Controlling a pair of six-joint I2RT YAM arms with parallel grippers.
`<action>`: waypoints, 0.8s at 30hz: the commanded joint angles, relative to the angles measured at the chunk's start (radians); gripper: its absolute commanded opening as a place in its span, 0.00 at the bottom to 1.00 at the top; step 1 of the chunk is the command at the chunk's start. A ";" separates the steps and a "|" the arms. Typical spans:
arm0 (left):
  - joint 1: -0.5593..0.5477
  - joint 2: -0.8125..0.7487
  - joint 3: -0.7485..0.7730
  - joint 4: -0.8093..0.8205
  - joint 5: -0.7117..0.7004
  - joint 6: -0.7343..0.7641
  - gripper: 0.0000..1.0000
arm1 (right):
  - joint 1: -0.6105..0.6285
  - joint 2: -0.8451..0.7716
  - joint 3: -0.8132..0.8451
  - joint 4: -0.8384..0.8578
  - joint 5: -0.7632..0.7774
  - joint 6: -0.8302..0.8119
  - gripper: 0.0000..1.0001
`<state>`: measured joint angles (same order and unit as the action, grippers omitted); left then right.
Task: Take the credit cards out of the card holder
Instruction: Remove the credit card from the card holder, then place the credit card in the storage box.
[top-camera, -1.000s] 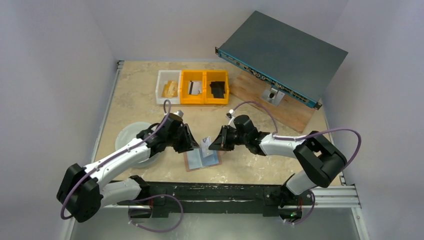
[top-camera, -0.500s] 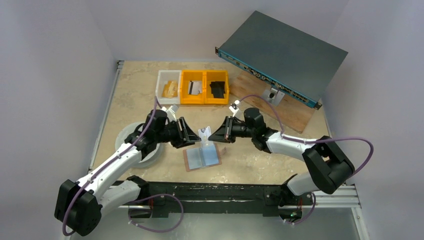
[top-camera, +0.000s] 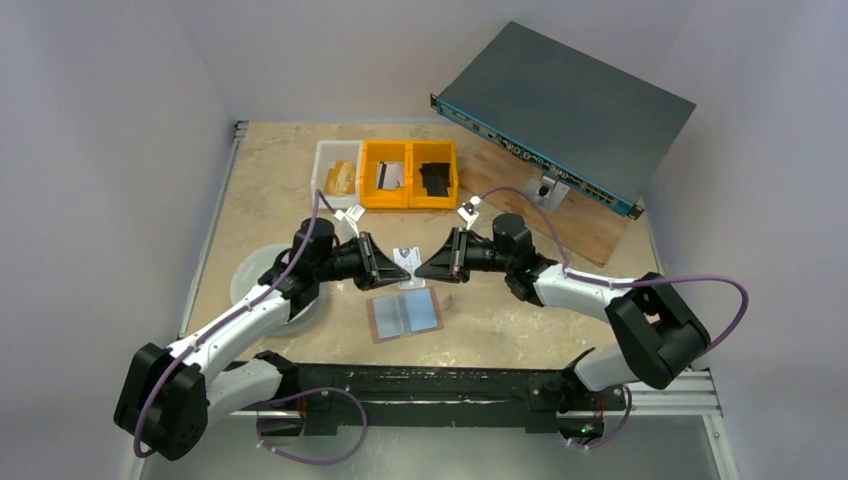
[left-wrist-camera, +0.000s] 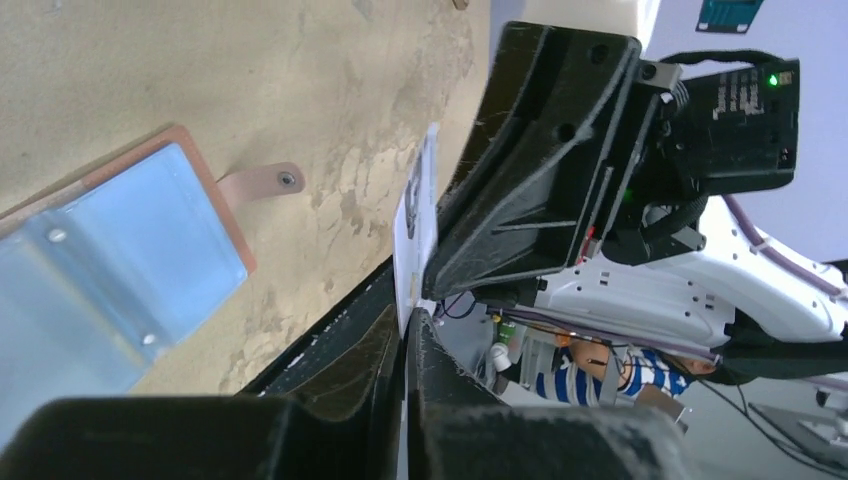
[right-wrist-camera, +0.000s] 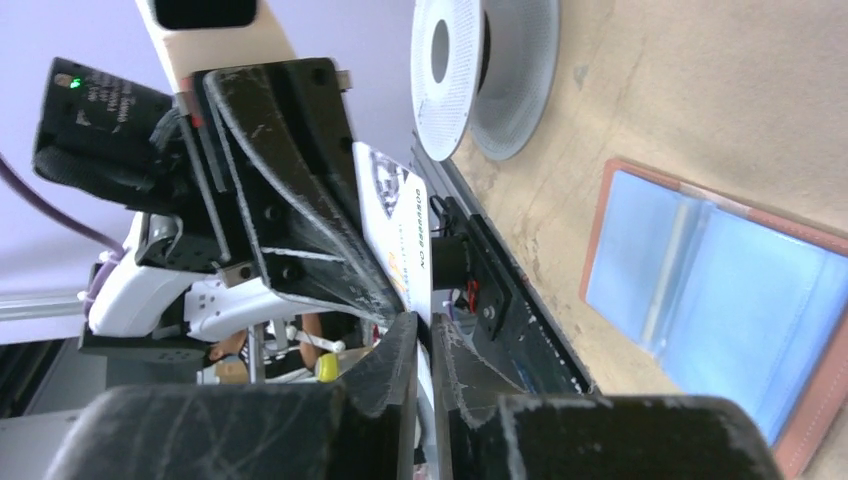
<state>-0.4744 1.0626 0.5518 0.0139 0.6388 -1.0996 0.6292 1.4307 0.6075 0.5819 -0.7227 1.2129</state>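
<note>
One credit card (top-camera: 407, 259), white with print on it, hangs in the air between both grippers, above the card holder (top-camera: 403, 315). The card holder lies open and flat on the table, pale blue inner faces up, pinkish-tan rim around them. My left gripper (top-camera: 397, 263) comes in from the left and is shut on the card's left edge. My right gripper (top-camera: 419, 268) is shut on its opposite edge. The left wrist view shows the card (left-wrist-camera: 415, 225) edge-on in my left gripper (left-wrist-camera: 405, 335), with the card holder (left-wrist-camera: 110, 270) below. In the right wrist view the card (right-wrist-camera: 395, 225) runs into my right gripper (right-wrist-camera: 425, 330).
At the back stand a white bin (top-camera: 335, 172) and two yellow bins (top-camera: 410, 172) with flat pieces in them. A grey rack unit (top-camera: 565, 105) leans on a wooden board (top-camera: 565, 225) at the back right. A white round spool (top-camera: 262, 285) lies under the left arm.
The right gripper lifted the card up and back from the card holder. The left gripper swung in beside it, opened, then shut on the card's other edge.
</note>
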 joint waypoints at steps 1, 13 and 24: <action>0.005 0.006 0.000 0.085 0.022 -0.023 0.00 | 0.004 -0.043 0.014 -0.044 0.008 -0.043 0.16; 0.035 0.076 0.306 -0.312 -0.320 0.185 0.00 | 0.003 -0.206 0.104 -0.435 0.208 -0.240 0.91; 0.161 0.521 0.795 -0.413 -0.421 0.397 0.00 | 0.004 -0.393 0.172 -0.733 0.340 -0.362 0.92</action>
<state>-0.3592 1.4651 1.2098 -0.3721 0.2394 -0.8127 0.6304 1.1122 0.7036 -0.0051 -0.4660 0.9352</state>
